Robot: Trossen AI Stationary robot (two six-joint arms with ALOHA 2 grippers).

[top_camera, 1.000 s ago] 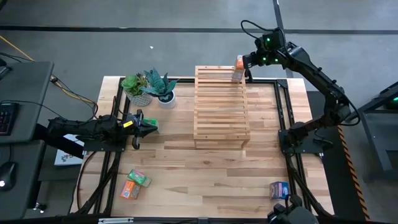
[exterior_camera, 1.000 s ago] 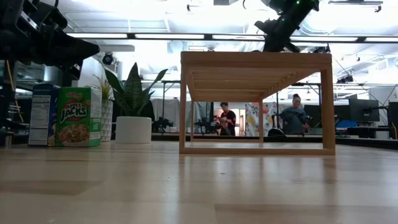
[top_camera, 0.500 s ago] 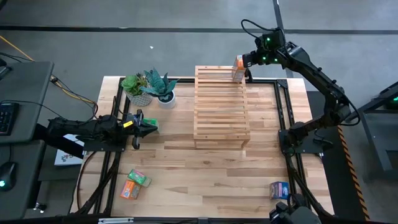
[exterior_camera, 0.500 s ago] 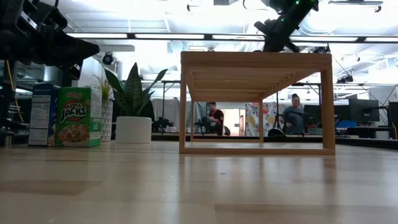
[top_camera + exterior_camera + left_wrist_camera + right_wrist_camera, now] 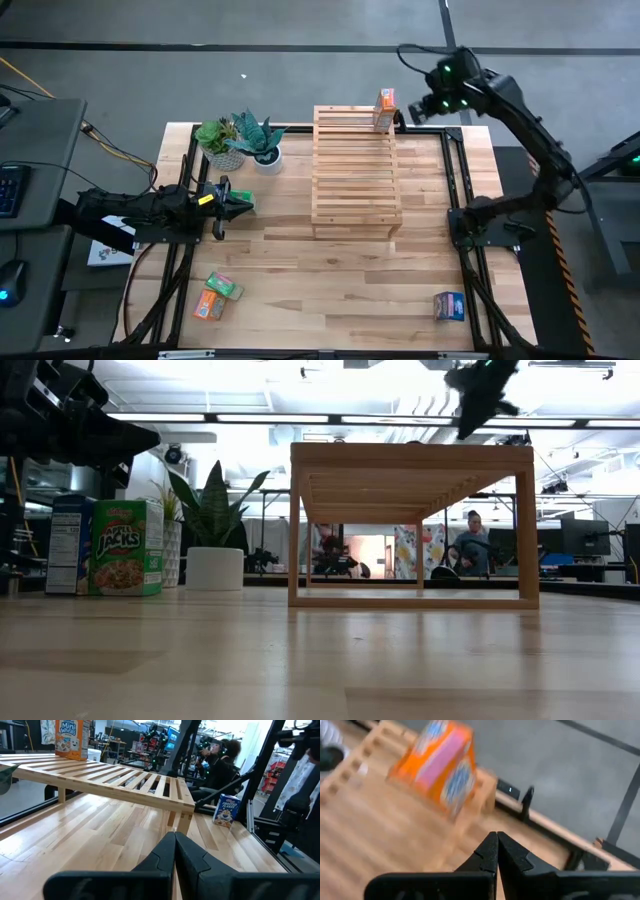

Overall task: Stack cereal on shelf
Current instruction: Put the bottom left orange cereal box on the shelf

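An orange cereal box (image 5: 386, 108) stands upright on its base at the far right corner of the slatted wooden shelf (image 5: 356, 170); it also shows in both wrist views (image 5: 437, 767) (image 5: 72, 739). My right gripper (image 5: 419, 108) hangs shut just to the box's right, above the shelf's level (image 5: 468, 430), touching nothing. My left gripper (image 5: 246, 200) waits shut and level at the table's left, pointing at the shelf (image 5: 115, 775). A blue cereal box (image 5: 449, 305) stands near the table's front right corner. A green box (image 5: 225, 287) and an orange box (image 5: 209, 306) lie at the front left.
Two potted plants (image 5: 240, 142) stand at the far left of the table, beside the shelf. In the low view a green box (image 5: 127, 547) and a blue box (image 5: 68, 545) stand at the left. People sit in the room beyond the table (image 5: 470, 550).
My right gripper has drawn back from the orange box toward the table's right edge and a little up, tipping as it went, its fingers shut throughout. The box stays upright on the shelf's far right corner.
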